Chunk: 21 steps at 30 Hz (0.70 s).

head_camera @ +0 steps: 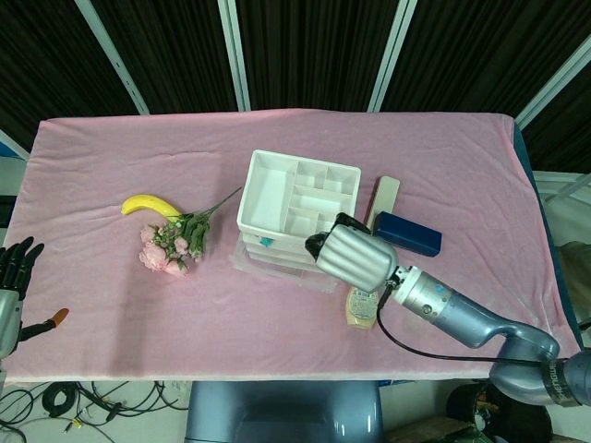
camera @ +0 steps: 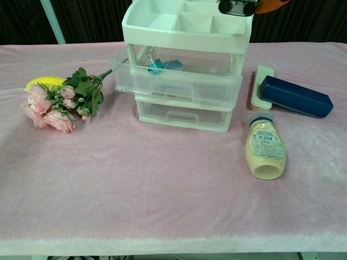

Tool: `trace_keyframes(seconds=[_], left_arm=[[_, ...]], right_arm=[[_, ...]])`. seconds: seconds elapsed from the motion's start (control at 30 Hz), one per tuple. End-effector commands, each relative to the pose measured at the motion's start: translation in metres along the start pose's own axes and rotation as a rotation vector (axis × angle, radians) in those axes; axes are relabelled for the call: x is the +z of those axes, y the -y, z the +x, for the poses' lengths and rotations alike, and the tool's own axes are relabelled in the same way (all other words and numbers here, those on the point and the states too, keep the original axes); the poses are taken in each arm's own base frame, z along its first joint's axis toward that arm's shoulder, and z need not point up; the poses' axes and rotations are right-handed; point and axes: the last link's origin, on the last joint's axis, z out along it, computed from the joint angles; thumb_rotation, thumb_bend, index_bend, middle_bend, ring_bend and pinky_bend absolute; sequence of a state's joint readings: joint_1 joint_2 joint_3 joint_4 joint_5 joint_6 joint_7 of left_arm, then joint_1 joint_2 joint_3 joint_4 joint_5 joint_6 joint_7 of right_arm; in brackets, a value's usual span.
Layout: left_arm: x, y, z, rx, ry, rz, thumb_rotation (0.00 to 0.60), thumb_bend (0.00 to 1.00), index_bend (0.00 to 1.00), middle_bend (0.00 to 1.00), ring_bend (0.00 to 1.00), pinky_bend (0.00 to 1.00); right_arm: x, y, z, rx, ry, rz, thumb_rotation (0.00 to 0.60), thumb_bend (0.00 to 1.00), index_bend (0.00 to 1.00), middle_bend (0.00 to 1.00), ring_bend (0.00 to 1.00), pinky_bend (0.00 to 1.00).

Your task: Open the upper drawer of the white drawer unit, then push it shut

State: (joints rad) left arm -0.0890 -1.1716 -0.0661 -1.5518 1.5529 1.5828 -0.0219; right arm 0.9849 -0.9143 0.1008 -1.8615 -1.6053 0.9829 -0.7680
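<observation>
Now clear plastic upper drawer (camera: 179,81) of white drawer unit (head_camera: 297,205) sits pulled out. Right hand (head_camera: 351,256) above its right front, fingers curled, holding small green toy car. Left hand (head_camera: 14,277) far left, fingers apart.

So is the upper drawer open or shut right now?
Open. The upper drawer juts forward past the lower drawer, skewed out at its left, a blue clip inside.
</observation>
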Motion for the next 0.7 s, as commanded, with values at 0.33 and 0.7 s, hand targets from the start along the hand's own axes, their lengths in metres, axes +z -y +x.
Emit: trace_keyframes(seconds=[0.33,0.7], left_arm=[[0.000,-0.001,0.000,0.003,-0.003,-0.002,0.600,0.00,0.00,0.00,0.00,0.00],[-0.002,0.000,0.001,0.006,-0.008,-0.002,0.600,0.00,0.00,0.00,0.00,0.00]], right_arm=[[-0.056,-0.011,-0.021,-0.010,0.088,-0.018,0.600,0.11,0.63,0.99,0.98,0.88],[-0.096,0.022,-0.070,0.034,0.230,0.016,0.600,0.11,0.63,0.99,0.98,0.88]])
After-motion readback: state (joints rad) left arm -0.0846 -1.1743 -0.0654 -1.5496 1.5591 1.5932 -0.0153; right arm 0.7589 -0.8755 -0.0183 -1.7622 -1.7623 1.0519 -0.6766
